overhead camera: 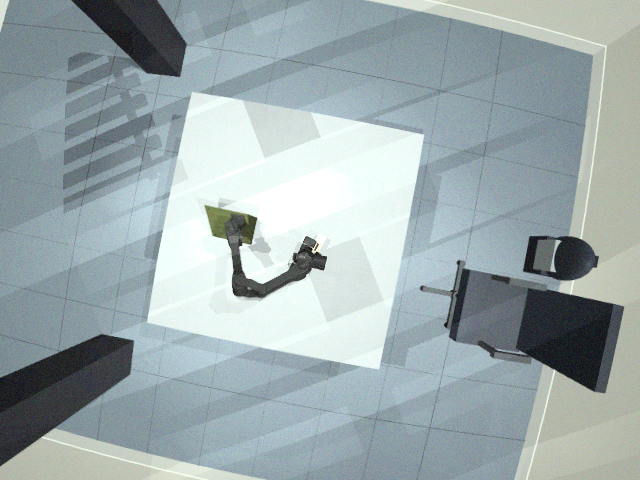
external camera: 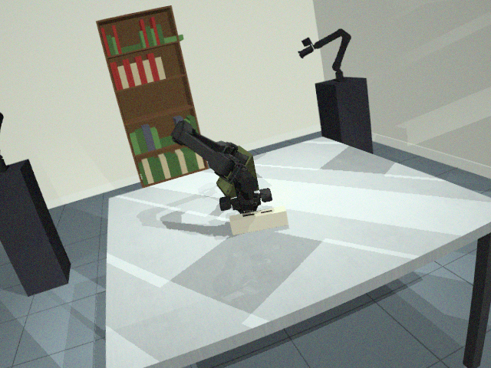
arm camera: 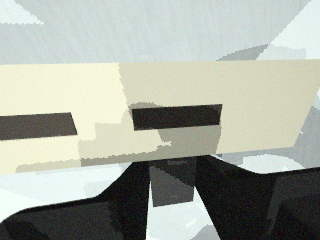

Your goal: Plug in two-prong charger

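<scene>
The gripper, clamped on the grey charger, hangs just above the cream power strip, the plug lined up under the right outlet's long slot.

The power strip is cream with dark slots. The charger is dark grey, and the end effector black. The desk is white, crossed by pale grey bands. The base plate is olive green. The bookshelf is brown, holding red, green and cream books.
</scene>
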Controlling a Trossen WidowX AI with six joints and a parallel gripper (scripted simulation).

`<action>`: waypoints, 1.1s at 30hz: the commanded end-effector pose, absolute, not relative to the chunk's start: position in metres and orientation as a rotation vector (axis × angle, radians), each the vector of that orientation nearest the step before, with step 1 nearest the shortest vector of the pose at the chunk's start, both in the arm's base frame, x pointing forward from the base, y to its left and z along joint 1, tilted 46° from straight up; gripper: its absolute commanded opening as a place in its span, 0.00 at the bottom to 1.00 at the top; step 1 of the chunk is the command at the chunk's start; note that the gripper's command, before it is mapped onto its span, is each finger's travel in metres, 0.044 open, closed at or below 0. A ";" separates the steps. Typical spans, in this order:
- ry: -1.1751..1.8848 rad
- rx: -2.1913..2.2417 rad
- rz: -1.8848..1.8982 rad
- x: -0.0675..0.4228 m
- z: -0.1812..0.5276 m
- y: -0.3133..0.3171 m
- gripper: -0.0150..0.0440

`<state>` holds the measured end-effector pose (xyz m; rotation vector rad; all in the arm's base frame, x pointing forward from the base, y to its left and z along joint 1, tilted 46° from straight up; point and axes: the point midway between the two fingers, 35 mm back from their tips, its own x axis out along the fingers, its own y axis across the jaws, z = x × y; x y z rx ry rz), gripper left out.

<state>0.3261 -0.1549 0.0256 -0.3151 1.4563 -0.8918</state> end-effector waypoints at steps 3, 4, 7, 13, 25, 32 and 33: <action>1.429 -0.313 -0.897 0.333 0.028 -0.157 0.25; 1.429 -0.313 -0.897 0.333 0.028 -0.157 0.25; 1.429 -0.313 -0.897 0.333 0.028 -0.158 0.25; 1.429 -0.313 -0.897 0.333 0.027 -0.158 0.25; 1.459 -0.316 -0.889 0.326 0.025 -0.155 0.34; 1.459 -0.316 -0.889 0.326 0.025 -0.155 0.65; 1.459 -0.316 -0.889 0.326 0.025 -0.155 0.70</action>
